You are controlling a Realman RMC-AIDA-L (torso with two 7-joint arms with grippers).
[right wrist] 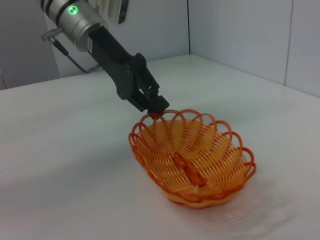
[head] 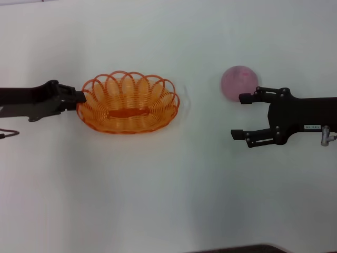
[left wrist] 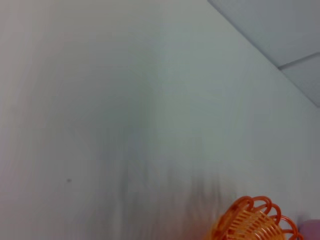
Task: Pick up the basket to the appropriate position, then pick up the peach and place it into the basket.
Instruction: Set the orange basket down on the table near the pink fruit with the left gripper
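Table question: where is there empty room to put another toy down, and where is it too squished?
The table is bare in front of the basket and both arms, and bare behind them too. There's a free strip between basket and peach. It's crowded where the left gripper pinches the basket rim, and where the open right gripper sits beside the peach.

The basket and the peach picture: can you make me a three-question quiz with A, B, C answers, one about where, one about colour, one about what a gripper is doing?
1. Where is the peach?
A. in the basket
B. on the table, apart from the basket
C. in a gripper

2. What colour is the basket?
A. orange
B. green
C. blue

3. How is the right gripper?
A. shut on the peach
B. holding the basket
C. open, holding nothing

Answers: 1 B, the peach sits on the white table near the right gripper. 2 A, its wires are orange. 3 C, its fingers stand apart; the left gripper is at the basket's rim.
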